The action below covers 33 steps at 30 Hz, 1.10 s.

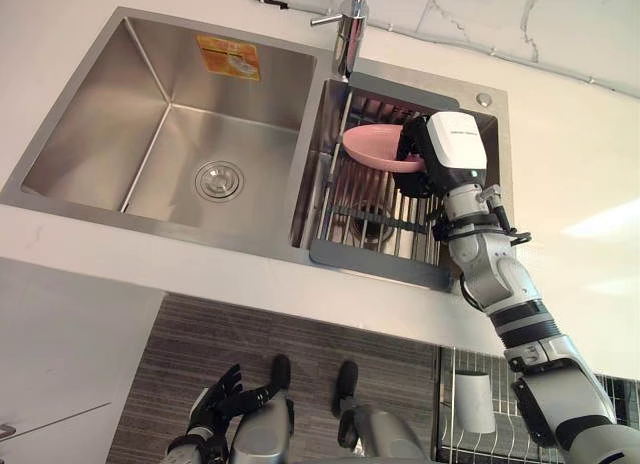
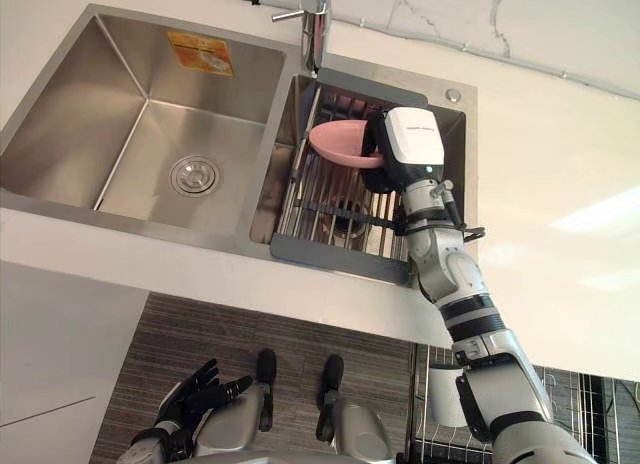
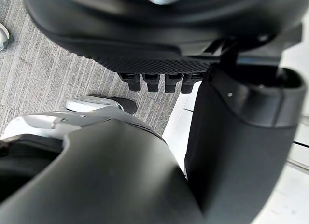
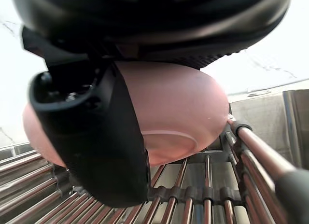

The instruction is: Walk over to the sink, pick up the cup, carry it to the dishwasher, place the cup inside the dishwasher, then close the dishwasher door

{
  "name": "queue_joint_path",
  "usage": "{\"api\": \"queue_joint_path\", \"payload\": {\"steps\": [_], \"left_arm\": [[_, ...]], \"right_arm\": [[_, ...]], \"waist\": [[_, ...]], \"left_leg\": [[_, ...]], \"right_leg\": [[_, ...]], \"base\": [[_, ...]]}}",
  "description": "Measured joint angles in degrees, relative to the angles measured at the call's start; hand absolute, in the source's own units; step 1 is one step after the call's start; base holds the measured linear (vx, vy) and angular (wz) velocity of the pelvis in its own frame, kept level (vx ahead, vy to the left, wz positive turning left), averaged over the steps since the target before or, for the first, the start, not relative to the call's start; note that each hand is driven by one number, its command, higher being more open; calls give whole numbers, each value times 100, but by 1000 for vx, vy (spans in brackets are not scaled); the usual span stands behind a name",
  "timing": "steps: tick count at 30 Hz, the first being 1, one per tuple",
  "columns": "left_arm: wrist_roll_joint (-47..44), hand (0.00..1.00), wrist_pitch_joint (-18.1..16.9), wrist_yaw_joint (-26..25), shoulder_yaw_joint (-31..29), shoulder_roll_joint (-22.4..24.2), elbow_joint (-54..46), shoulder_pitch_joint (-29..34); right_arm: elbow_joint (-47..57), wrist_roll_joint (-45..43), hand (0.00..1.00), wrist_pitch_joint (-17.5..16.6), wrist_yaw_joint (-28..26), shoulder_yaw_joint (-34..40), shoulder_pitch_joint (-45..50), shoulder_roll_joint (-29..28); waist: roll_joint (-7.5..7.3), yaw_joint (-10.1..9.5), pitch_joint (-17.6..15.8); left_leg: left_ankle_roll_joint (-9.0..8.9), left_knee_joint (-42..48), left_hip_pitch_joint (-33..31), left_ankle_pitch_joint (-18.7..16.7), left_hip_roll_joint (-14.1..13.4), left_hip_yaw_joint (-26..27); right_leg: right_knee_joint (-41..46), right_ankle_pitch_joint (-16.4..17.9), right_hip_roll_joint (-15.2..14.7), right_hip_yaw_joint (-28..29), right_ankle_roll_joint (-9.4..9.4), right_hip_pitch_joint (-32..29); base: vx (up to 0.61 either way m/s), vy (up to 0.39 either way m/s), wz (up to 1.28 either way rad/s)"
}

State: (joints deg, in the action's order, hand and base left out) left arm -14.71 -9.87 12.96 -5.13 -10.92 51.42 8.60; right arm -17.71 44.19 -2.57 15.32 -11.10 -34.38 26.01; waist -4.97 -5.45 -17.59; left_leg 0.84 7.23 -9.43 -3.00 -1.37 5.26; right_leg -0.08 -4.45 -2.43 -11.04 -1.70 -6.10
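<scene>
A pink bowl-shaped cup [image 1: 372, 147] sits tilted above the wire rack [image 1: 385, 222] in the sink's right basin. My right hand [image 1: 418, 162] reaches in from the right and is shut on its rim. In the right wrist view the thumb [image 4: 96, 137] lies across the pink cup [image 4: 188, 108], just over the rack's bars. My left hand [image 1: 215, 402] hangs low by my side with relaxed fingers, holding nothing.
The steel sink's big left basin [image 1: 200, 124] has a drain and a faucet [image 1: 350, 29] behind the divider. White counter [image 1: 570, 164] surrounds it. Lower right, the open dishwasher's wire basket [image 1: 500, 434] holds a white cup [image 1: 472, 399].
</scene>
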Motion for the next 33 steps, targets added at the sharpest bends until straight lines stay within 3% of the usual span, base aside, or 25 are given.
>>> {"api": "queue_joint_path", "payload": {"steps": [10, 15, 18, 24, 33], "left_arm": [[4, 100, -22, -8, 2, 49, 20, 1], [14, 100, -31, -29, 14, 147, 199, 20], [21, 100, -43, -68, 38, 147, 336, 59], [33, 100, -68, -172, 137, 126, 571, 217], [133, 100, -156, -281, 251, 95, 771, 350]], "right_arm": [[593, -343, 0, -83, -20, 156, 81, -6], [2228, -602, 0, -493, -22, 221, 503, -125], [2855, -704, 0, -745, -47, 224, 1000, -358], [3222, -709, 0, -991, -215, 303, 2128, -521], [3754, -926, 0, -1592, -202, 757, 3352, -662]], "waist": [[85, 38, 11], [268, 111, 165], [280, 175, 338], [284, 356, 743], [299, 573, 1035]], "left_leg": [[5, -19, 0, -3, 6, 39], [3, -131, 224, -2, -13, 187], [3, -258, 396, -2, -9, 307], [-4, -596, 788, 24, 7, 546], [-22, -927, 1187, 132, 20, 687]], "right_leg": [[-97, -72, 5, 55, 40, 13], [-146, -79, 27, 184, 44, 143], [-206, -78, 30, 296, 43, 232], [-289, -73, 42, 484, 37, 406], [-364, -69, 69, 611, 34, 621]], "base": [[-12, 2, -2], [17, 6, -13], [26, 10, -19], [22, 14, -21], [-5, 5, -9]]}}
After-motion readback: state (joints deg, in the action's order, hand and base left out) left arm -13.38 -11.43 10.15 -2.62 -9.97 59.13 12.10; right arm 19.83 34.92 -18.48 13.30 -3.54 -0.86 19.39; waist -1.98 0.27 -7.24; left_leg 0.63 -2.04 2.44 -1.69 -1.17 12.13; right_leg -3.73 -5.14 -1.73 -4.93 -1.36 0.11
